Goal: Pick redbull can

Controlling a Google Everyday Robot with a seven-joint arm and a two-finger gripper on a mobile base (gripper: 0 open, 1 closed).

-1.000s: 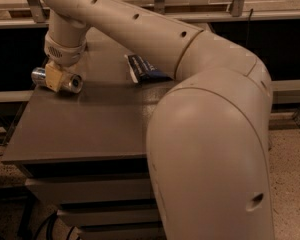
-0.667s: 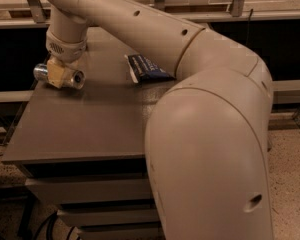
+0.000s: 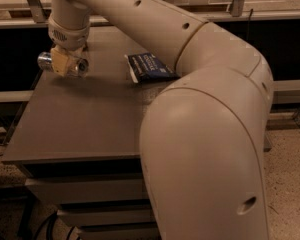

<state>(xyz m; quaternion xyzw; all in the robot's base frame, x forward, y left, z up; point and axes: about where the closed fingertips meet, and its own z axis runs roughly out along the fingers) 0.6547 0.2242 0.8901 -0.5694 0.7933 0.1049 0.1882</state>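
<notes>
The redbull can (image 3: 44, 60) lies sideways in my gripper (image 3: 65, 64), near the far left corner of the dark table (image 3: 90, 119). Its shiny silver ends stick out on both sides of the yellowish fingers (image 3: 60, 63). The gripper is shut on the can and holds it a little above the tabletop. The arm reaches in from the right foreground and hangs down over the can from above.
A dark blue packet (image 3: 150, 66) lies on the table to the right of the gripper. My arm's big elbow (image 3: 205, 159) blocks the table's right side. Drawers (image 3: 85, 189) sit under the tabletop. A rail (image 3: 270, 15) runs behind the table.
The gripper has risen with the can and shifted slightly right, so the can has come up off the tabletop.
</notes>
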